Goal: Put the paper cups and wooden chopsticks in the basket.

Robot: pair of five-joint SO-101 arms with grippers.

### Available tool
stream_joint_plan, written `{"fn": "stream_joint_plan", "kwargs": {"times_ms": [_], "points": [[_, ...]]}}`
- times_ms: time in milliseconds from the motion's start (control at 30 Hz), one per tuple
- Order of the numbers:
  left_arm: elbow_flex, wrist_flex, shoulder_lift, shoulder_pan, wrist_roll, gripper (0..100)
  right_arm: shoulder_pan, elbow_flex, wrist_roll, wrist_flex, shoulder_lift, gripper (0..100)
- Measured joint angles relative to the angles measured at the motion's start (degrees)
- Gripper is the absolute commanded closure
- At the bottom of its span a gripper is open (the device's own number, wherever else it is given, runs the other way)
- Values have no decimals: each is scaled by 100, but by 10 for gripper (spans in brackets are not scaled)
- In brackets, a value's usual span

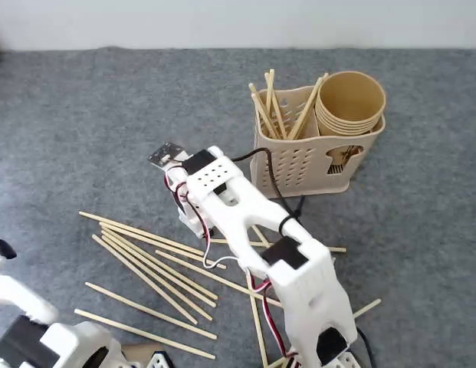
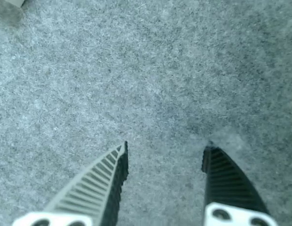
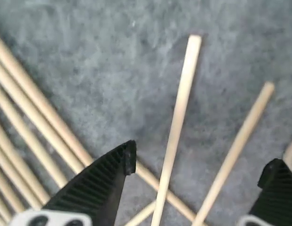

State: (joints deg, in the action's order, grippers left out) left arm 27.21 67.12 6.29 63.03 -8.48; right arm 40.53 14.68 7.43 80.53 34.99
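A beige slotted basket (image 1: 299, 165) stands at the back right. It holds a stack of paper cups (image 1: 351, 103) and several upright wooden chopsticks (image 1: 272, 107). More chopsticks (image 1: 153, 268) lie scattered on the grey carpet at the front. The right arm (image 1: 245, 222) leans over them. My right gripper (image 3: 202, 165) is open just above the carpet, with one chopstick (image 3: 181, 122) and a second chopstick (image 3: 240, 141) lying between its fingers. Several further chopsticks (image 3: 28, 117) lie beside one finger. My left gripper (image 2: 167, 148) is open over bare carpet with nothing between its fingers.
The left arm (image 1: 38, 330) sits at the front left corner. A few chopsticks (image 1: 257, 322) lie under and beside the right arm's base. Bare grey carpet (image 1: 92, 130) stretches across the back left, up to a pale wall.
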Motion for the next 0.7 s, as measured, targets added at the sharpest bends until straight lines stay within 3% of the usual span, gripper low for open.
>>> {"fn": "stream_joint_plan", "kwargs": {"times_ms": [100,400,700], "points": [[0,-9,0,0,0,750,-26,132,0,-35,246,645],[26,-114,0,0,0,750,-545,519,18,-53,475,961],[26,-114,0,0,0,750,-527,738,290,413,501,988]]}}
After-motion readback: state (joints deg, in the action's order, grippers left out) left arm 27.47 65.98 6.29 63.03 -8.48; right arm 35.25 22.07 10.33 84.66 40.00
